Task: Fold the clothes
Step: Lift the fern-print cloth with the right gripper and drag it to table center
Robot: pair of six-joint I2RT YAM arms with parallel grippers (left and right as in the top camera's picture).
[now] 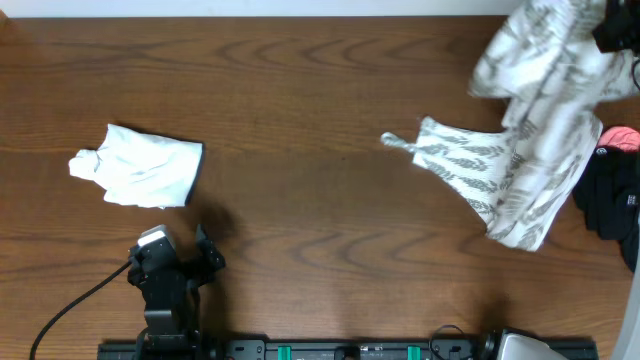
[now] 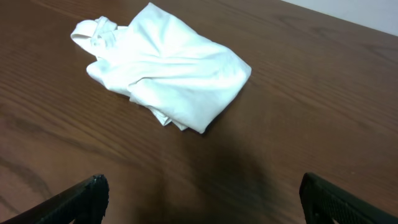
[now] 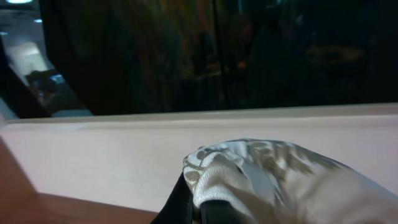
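A plain white garment [image 1: 140, 165] lies crumpled on the left of the wooden table [image 1: 320, 120]. It fills the upper middle of the left wrist view [image 2: 165, 71]. My left gripper [image 1: 198, 258] [image 2: 202, 199] hovers just in front of it, open, its fingers [image 2: 87, 196] far apart over bare wood. At the far right, a cream garment printed with fern leaves [image 1: 530, 130] hangs stretched. Its top is raised and its lower part trails on the table. My right gripper [image 1: 610, 30] [image 3: 199, 208] is shut on a bunched fold of this fabric [image 3: 261, 174]. A black garment [image 1: 612, 195] lies at the right edge.
A pink item [image 1: 622, 137] sits on the black garment. A black cable [image 1: 70, 305] runs from the left arm to the front left corner. A mounting rail [image 1: 350, 350] lines the front edge. A pale ledge [image 3: 124, 143] stands beyond the table.
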